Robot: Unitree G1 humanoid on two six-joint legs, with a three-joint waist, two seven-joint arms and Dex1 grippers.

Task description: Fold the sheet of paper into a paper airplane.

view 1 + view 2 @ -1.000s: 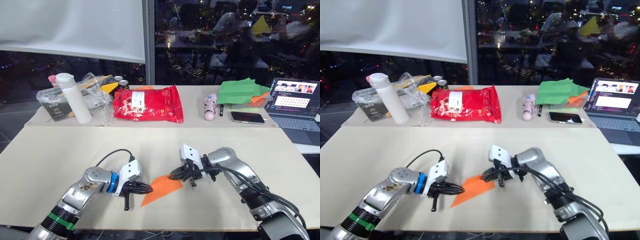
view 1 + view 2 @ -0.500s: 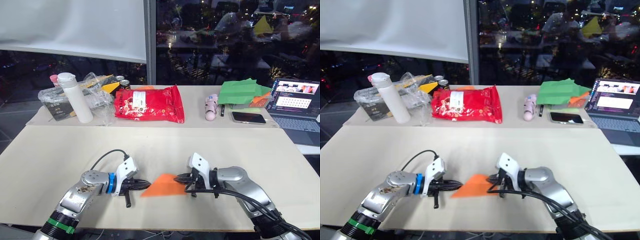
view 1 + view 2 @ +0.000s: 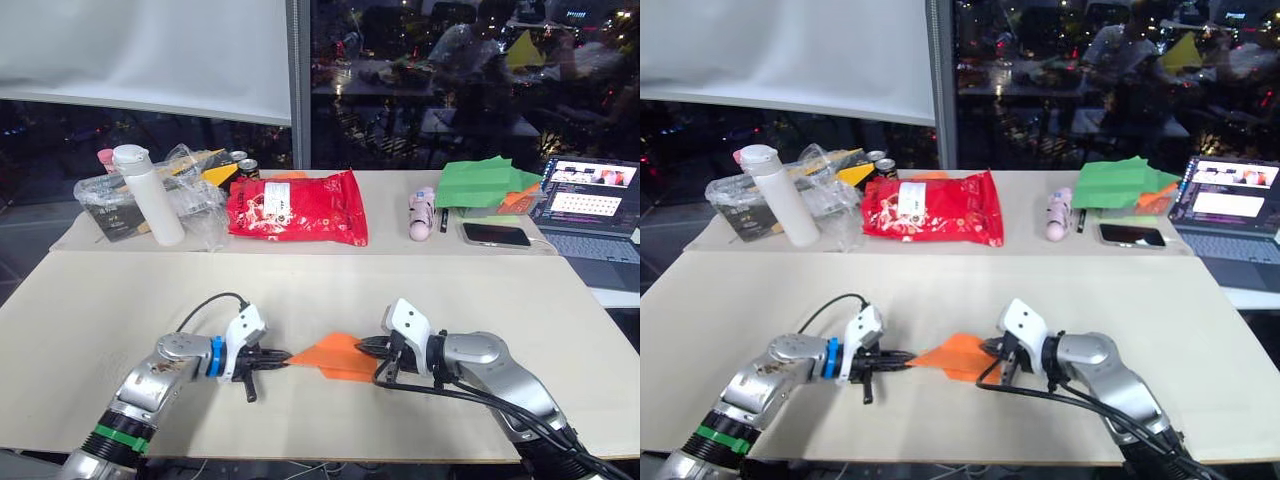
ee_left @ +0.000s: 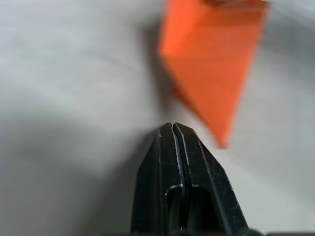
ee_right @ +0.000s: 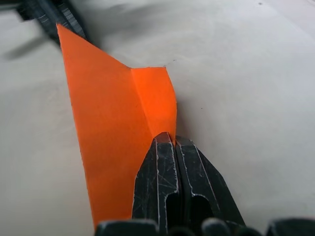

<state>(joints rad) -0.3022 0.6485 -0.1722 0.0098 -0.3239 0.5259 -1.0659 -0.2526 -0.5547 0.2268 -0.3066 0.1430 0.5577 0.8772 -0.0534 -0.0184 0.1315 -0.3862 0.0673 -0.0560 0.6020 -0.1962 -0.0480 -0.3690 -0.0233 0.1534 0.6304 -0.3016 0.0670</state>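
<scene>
1. Right hand (image 3: 372,347) clamped on paper airplane (image 3: 335,355), near-centre of desk (image 3: 90,300); could tear if yanked.
2. Left hand (image 3: 283,357) clenched empty just beside its left tip; any nudge could crumple the point.

Beige desk (image 3: 120,300), near half: orange plane (image 3: 335,355) only. Far edge: white bottle (image 3: 148,195), plastic bag (image 3: 195,195), red packet (image 3: 295,208), pink tube (image 3: 421,214), green paper (image 3: 480,183), phone (image 3: 494,235), laptop (image 3: 590,205).
</scene>
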